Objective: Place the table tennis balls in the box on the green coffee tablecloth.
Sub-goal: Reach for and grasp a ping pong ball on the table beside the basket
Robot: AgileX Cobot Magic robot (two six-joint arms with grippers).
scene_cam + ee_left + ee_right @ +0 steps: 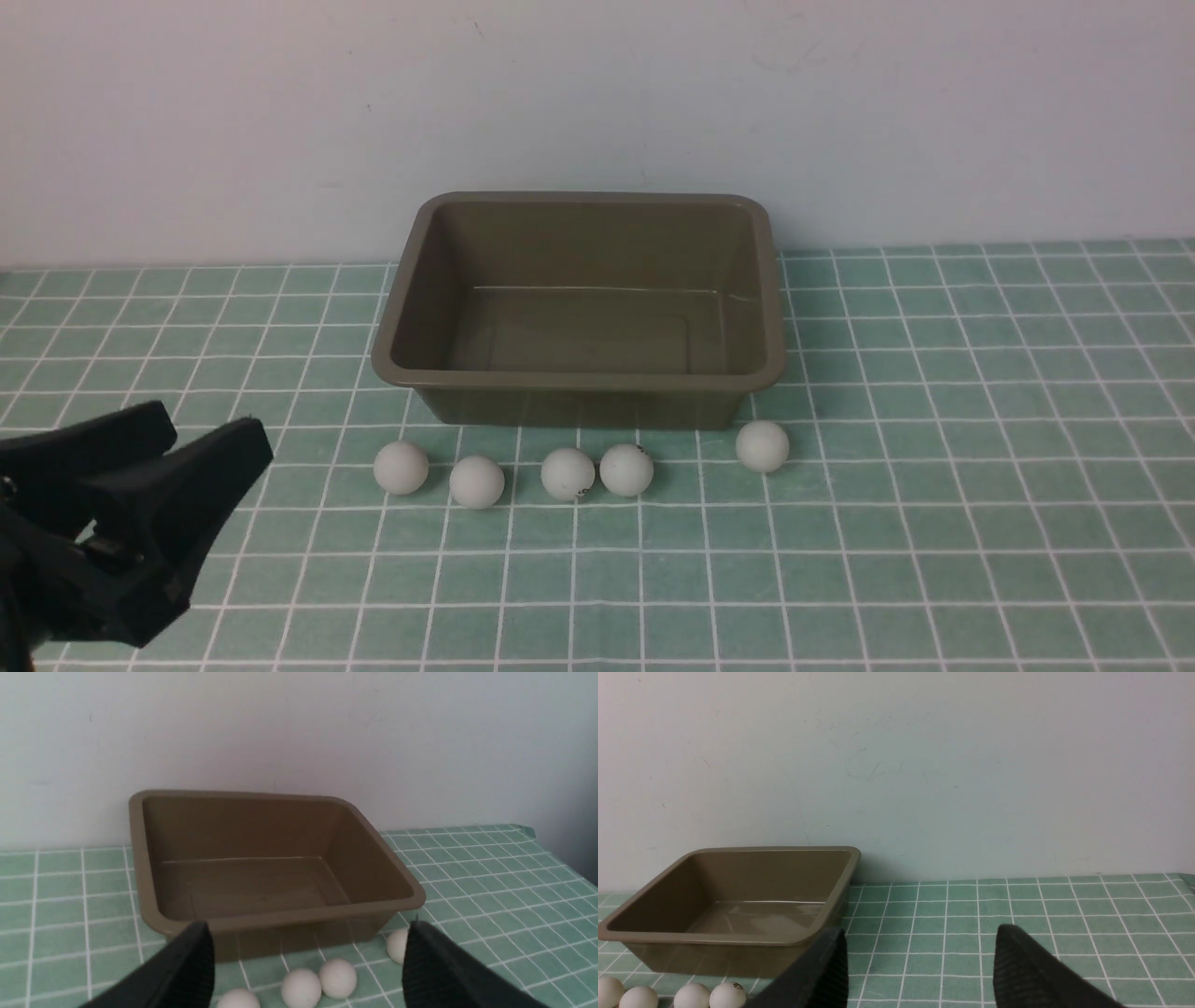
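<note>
Front view: box (579,403) sits upper centre of frame, upright, open side up, on the green coffee tablecloth (934,551), right by the pale wall (579,103). Nothing inside it.

All five table tennis balls are on the cloth, below the box in frame. Left to right: first ball (400,468) left of centre, second ball (477,483) near it and a bit lower, third ball (568,474) and fourth ball (626,469) side by side around centre, fifth ball (763,446) well apart, just off the box's lower right corner. Dark print visible on third and fourth.

Left gripper (201,476): lower left of frame, jaws wide apart, no load, clear of the balls. Right gripper (920,956): out of the front view; its wrist view has the fingers spread, bare cloth between, holding nothing.
</note>
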